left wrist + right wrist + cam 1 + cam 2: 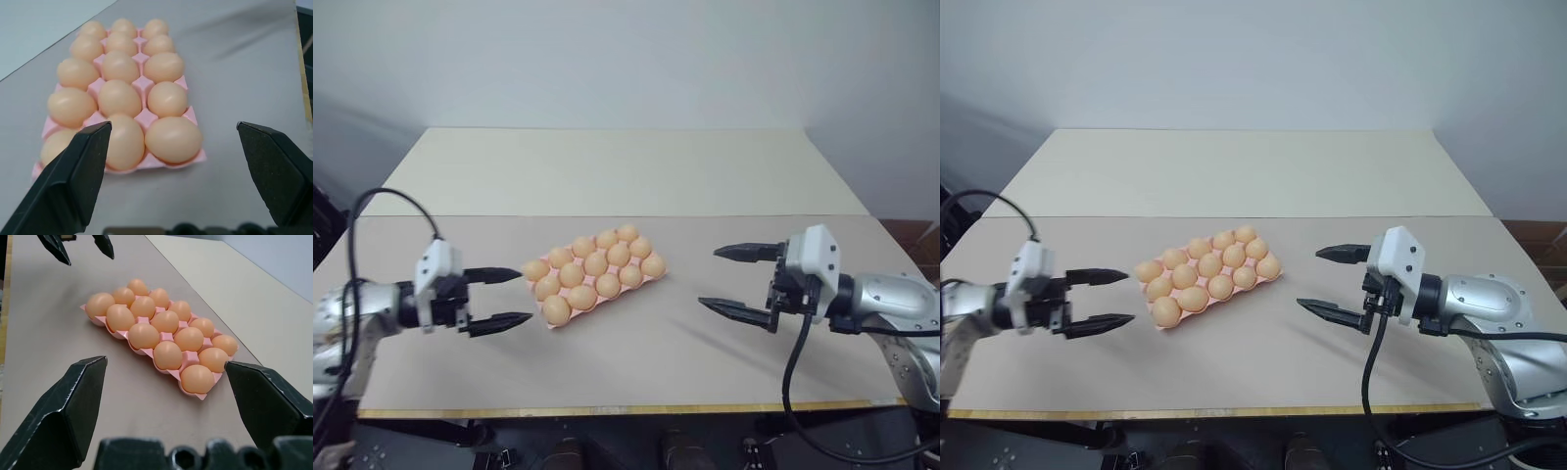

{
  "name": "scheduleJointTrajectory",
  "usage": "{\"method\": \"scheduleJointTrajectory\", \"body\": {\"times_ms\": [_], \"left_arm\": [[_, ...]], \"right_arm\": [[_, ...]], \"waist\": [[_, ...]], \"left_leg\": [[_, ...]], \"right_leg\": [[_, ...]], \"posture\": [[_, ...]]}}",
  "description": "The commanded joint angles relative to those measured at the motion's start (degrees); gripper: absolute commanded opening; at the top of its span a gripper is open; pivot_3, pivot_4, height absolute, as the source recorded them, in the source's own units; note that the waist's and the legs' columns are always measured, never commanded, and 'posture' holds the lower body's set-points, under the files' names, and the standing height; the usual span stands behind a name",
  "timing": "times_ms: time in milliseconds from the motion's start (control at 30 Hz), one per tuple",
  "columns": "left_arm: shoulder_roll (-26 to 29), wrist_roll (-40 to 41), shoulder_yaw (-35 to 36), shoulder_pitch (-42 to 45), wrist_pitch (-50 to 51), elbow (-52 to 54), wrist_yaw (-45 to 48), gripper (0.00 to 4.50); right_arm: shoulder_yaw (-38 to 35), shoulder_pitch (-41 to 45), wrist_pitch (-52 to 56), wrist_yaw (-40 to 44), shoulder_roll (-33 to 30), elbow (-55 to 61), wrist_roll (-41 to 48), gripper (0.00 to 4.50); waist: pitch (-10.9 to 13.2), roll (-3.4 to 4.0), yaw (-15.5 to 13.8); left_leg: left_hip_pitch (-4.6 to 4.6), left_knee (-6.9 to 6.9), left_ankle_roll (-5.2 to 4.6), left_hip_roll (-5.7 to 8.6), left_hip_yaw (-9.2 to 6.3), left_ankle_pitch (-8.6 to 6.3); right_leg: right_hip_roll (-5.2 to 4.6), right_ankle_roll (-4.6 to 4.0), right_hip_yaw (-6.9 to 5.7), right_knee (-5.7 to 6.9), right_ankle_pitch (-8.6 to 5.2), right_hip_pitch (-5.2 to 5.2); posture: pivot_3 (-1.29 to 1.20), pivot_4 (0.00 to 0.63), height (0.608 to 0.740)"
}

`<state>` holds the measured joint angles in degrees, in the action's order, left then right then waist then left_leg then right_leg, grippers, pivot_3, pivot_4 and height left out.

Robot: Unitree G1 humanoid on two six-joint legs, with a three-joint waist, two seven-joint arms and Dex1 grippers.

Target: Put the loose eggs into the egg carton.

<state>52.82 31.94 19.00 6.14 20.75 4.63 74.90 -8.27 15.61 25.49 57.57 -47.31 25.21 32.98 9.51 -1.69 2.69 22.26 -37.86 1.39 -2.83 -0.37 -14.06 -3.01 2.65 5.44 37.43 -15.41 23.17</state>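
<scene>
On the table (724,362), the pink egg carton (658,275) holds eggs (595,263) in every cup; left gripper (505,297) and right gripper (736,282) gape empty beside it.

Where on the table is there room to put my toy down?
Bare table lies behind the egg carton, and in front of it toward the near edge. It is tighter beside the carton, where the left gripper and right gripper sit.

The eggs (173,139) looked smooth with a soft satin sheen, kinda plasticky. The egg carton (145,119) was pink moulded stuff, matt and slightly grainy. The table (705,343) had a flat matt top. The gripper fingers (68,406) were matt black with a finely textured face.
</scene>
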Motion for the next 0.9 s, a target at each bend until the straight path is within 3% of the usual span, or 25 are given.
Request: {"method": "scheduleJointTrajectory", "body": {"times_ms": [33,367,900], "left_arm": [[0.98,3.6,7.43,-4.55,2.82,6.42,-2.02,4.46],[-0.51,12.52,23.9,-18.25,12.23,22.09,-8.93,4.46],[-0.58,14.75,23.29,-19.57,13.38,24.77,-13.19,4.46]], "right_arm": [[1.09,2.81,-2.26,2.8,0.48,-1.81,0.55,4.5],[3.8,5.89,-5.31,6.84,1.48,-8.46,-1.62,4.5],[2.7,5.81,-4.57,8.37,0.5,-8.1,-1.2,4.5]], "waist": [[0.0,0.0,-0.13],[0.0,-0.01,-0.33],[0.0,-0.01,-0.24]], "left_leg": [[-0.02,0.0,0.0,0.0,0.0,0.0],[-0.03,0.0,0.0,0.0,0.0,0.0],[-0.05,0.0,0.0,0.01,0.01,0.0]], "right_leg": [[0.0,0.0,0.0,0.01,0.0,-0.01],[-0.03,-0.01,-0.03,-0.02,0.0,-0.03],[-0.02,-0.01,-0.02,-0.02,0.0,-0.04]], "posture": [[0.0,0.15,0.74],[0.0,0.15,0.74],[0.0,0.15,0.74]]}}
